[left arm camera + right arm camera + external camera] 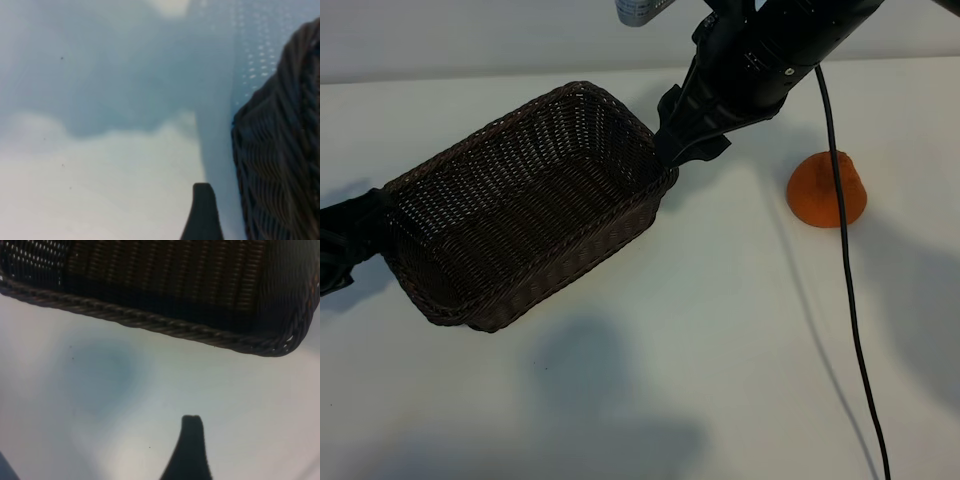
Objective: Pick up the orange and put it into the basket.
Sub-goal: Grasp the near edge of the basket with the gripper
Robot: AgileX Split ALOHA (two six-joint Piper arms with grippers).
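Exterior view first, nearest ground: bare white table up front, a black cable trailing across it on the right. Further in sits the basket, dark woven wicker, angled across the table and holding nothing. At its left end the left pincer rests just beside the rim, fingers spread, nothing in them. At the far right corner the right pincer hangs over the rim, also spread wide and gripping nothing. Off to the right, well apart from the basket, sits the orange, lumpy and cone-like, alone on the table, cable crossing in front of it.

Right wrist view shows one dark fingertip above the table with the braided rim beyond, no fruit in sight. So the pick looks not yet begun. To do it well, the right arm should swing away from the basket, come down over the orange from above with fingers wide, straddle its broad base, and mind that cable.
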